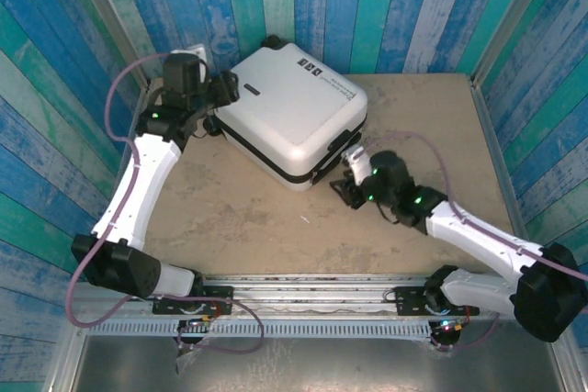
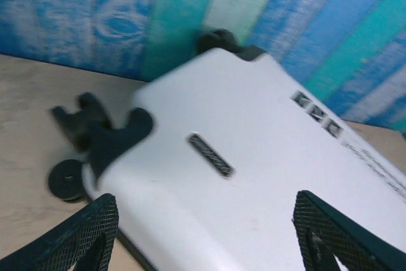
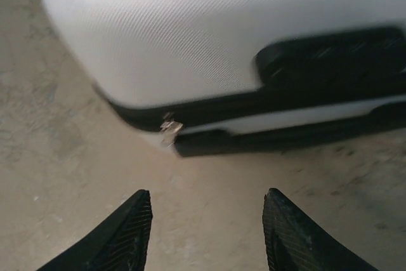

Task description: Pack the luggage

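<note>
Blue and turquoise plank walls (image 1: pixel 386 6) stood around a tan table (image 1: pixel 248 227). The luggage (image 1: pixel 289 112), a white hard-shell suitcase, lay flat and shut on the far left part of the table, turned at a diagonal, with a black zipper band (image 3: pixel 209 107) running round its side. The left arm (image 1: pixel 138 172) reached up the left side of the table to the case's left corner, and the right arm (image 1: pixel 469 222) came in from the near right toward its near right corner. The left gripper (image 2: pixel 203 233) hung over that left corner with its mesh-patterned fingers (image 2: pixel 82 236) spread wide, the shell showing between them; I could not tell whether they touched it. The right gripper (image 3: pixel 206 220) sat low over bare table just short of the case's side, its jaws parted and nothing between them. A black recessed handle (image 3: pixel 336 58) sat in the side facing the right wrist camera. A black wheel (image 2: pixel 66 179) on its bracket jutted from the corner by the left gripper, and another wheel (image 2: pixel 219 39) showed at the far corner. A small dark slot (image 2: pixel 210 155) and a row of little black labels (image 2: pixel 317 113) marked the top shell. A small metal zipper pull (image 3: pixel 168 126) hung from the band near the rounded corner.
</note>
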